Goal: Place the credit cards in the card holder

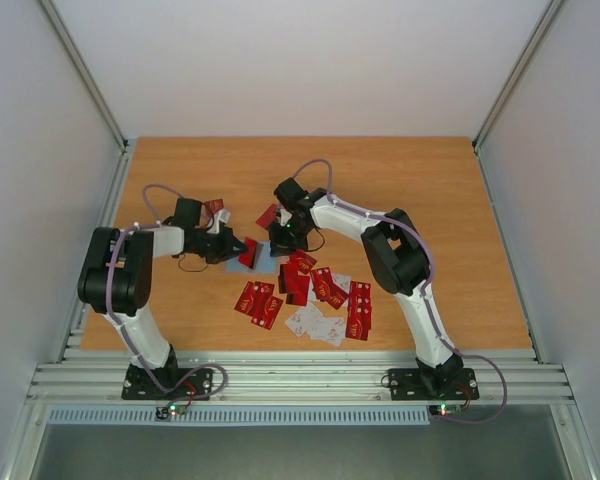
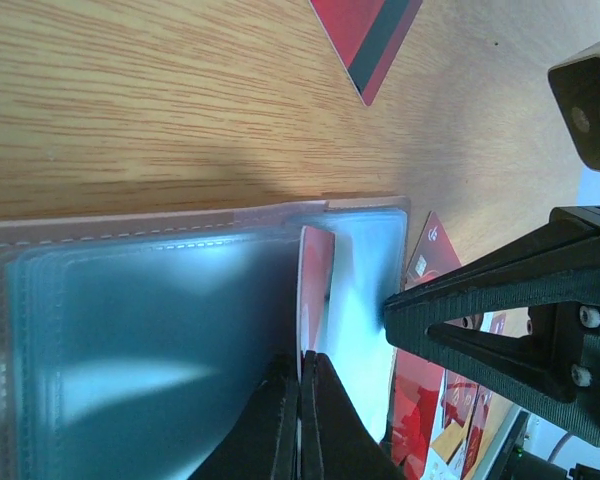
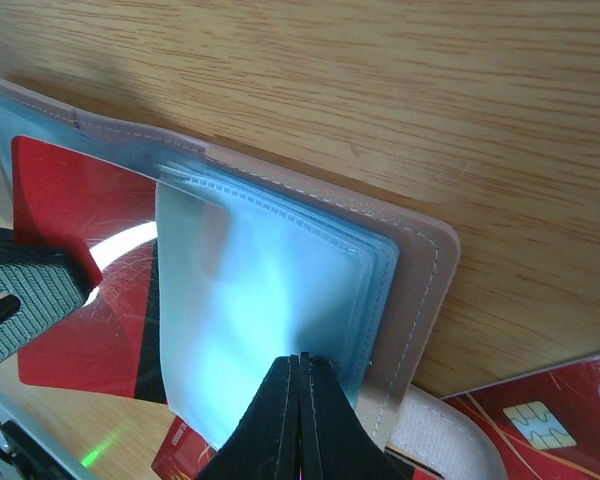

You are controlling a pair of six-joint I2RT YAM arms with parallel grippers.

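The tan card holder point(image 2: 180, 225) lies open on the wooden table, its clear bluish sleeves point(image 3: 270, 280) fanned upward. My left gripper point(image 2: 301, 358) is shut on a red credit card point(image 2: 316, 285), held edge-on against the sleeves. In the right wrist view that same card point(image 3: 80, 300) shows its red face beside the lifted sleeve. My right gripper point(image 3: 300, 357) is shut on the lifted sleeve's edge. From above, the left gripper point(image 1: 242, 252) and right gripper point(image 1: 280, 243) meet over the holder point(image 1: 266, 266). Several more red and white credit cards point(image 1: 320, 292) lie scattered nearer the arm bases.
One red card point(image 1: 214, 207) lies by the left arm's wrist and another point(image 2: 365, 40) lies on the table beyond the holder. A white strap point(image 3: 435, 435) of the holder lies beside a chip card point(image 3: 540, 420). Metal rails border the table.
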